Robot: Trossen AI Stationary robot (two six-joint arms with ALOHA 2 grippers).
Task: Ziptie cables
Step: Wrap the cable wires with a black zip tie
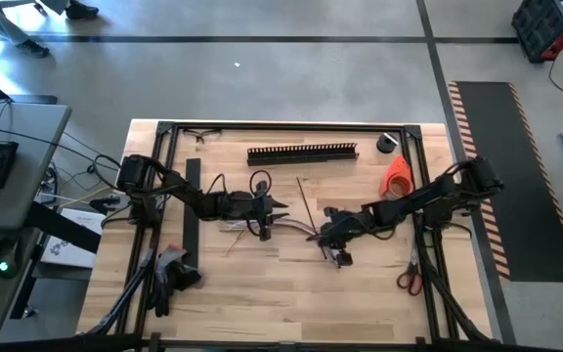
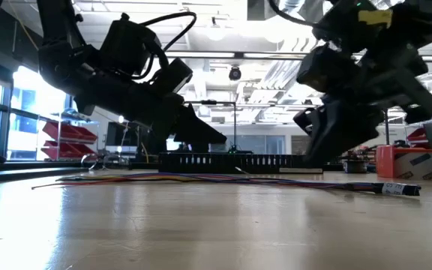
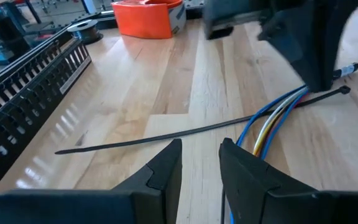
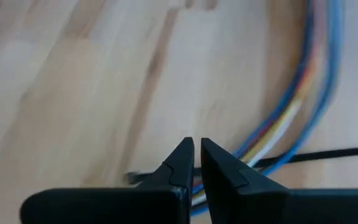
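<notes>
Cables and a zip tie beside right fingers (image 4: 219, 171)

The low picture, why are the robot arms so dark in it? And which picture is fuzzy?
Low view: bright ceiling lights and windows behind turn both arms into dark shapes. Right wrist view: the cables and wood look smeared and soft. Left wrist view: sharper, with some shine on the wooden table.

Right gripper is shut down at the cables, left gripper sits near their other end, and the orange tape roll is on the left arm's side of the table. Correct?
Not quite. The orange tape roll is on the right arm's side, as the high view shows. The rest holds: the right gripper is shut down at the cables, and the left gripper sits near their other end.
</notes>
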